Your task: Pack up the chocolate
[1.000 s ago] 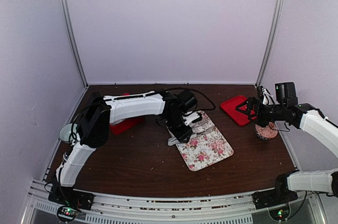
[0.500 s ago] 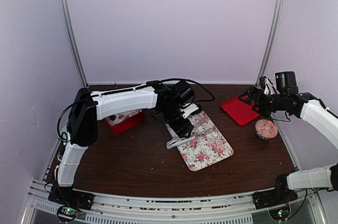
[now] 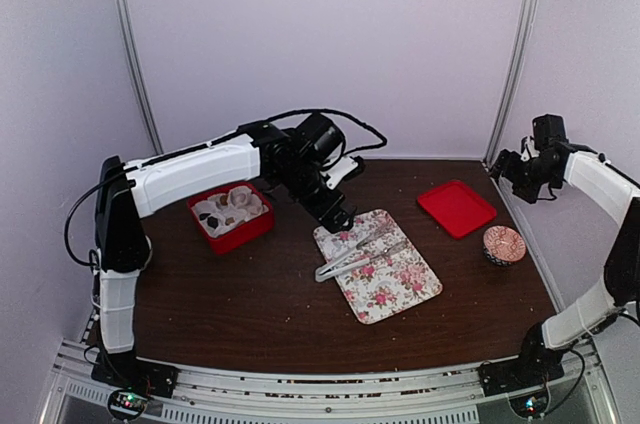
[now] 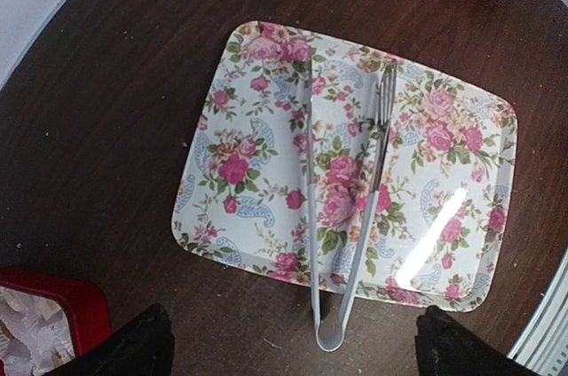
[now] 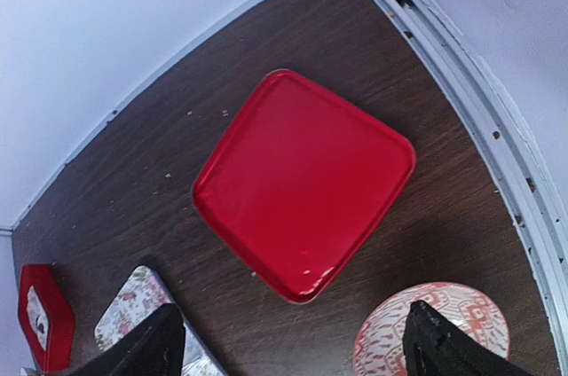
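Top external view gives you the layout: the chocolate (image 3: 213, 212), dark and pale lumps among white paper cups, sits in the open red box (image 3: 240, 237) at the left of the bench (image 3: 250, 314). The tongs (image 3: 345, 261) lie loose on the floral tray (image 3: 400, 289) at the middle, and the red lid (image 3: 456, 208) rests flat well to the right, near a patterned bowl (image 3: 503, 244).

By that arrangement you look to be past the picking, with the box waiting to be closed. No stray lump shows on the tray, though small ones would be hard to spot.

Your next move probably falls to the right arm: come down on an edge of the lid, lift it level, carry it across the tray and seat it squarely on the box.

Your left pincer (image 4: 293, 345) hangs above the tray, spread wide, touching nothing. Your right pincer (image 5: 297, 349) hovers over the lid, fingers also well apart and empty.
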Robot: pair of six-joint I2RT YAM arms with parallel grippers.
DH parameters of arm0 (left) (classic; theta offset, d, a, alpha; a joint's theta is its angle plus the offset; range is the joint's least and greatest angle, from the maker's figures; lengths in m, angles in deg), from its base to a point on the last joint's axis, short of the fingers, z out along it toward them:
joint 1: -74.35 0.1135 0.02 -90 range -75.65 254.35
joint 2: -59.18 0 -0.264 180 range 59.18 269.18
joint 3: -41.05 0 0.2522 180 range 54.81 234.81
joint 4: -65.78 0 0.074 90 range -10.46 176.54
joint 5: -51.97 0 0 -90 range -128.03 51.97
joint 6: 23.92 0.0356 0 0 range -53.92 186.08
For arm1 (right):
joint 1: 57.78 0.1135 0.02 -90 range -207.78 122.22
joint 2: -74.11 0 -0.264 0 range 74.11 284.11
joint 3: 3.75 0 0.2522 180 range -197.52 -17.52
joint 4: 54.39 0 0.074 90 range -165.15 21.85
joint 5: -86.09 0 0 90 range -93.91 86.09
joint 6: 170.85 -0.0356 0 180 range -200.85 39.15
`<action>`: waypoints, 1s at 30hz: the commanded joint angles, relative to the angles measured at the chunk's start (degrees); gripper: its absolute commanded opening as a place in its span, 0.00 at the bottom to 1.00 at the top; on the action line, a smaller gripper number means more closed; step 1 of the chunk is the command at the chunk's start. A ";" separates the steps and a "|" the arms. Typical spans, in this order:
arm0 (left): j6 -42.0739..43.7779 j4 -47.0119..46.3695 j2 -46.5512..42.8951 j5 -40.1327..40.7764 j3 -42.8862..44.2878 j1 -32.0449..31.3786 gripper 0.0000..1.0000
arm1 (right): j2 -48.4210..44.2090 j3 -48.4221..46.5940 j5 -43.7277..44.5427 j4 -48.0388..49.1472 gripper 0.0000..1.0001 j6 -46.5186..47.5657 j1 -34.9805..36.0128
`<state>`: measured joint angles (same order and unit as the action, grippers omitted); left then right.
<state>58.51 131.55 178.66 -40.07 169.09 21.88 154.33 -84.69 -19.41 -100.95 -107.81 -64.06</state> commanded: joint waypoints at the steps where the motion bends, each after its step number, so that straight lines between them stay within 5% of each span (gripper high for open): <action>1: -2.14 -1.62 -3.19 2.13 -2.84 1.23 0.98 | 6.58 -5.00 2.36 -2.29 0.84 5.07 -2.83; 7: -2.88 -1.65 -5.61 3.40 -4.63 1.96 0.98 | 18.10 -14.44 5.38 -8.02 0.69 10.42 -3.88; 30: -3.47 0.90 -7.17 6.53 -6.44 3.51 0.98 | 41.78 -30.90 12.59 -18.48 0.51 18.68 -5.41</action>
<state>55.40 132.38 173.94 -34.24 163.25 24.72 194.79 -113.13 -11.04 -116.79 -91.42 -69.18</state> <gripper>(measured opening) 0.977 0.517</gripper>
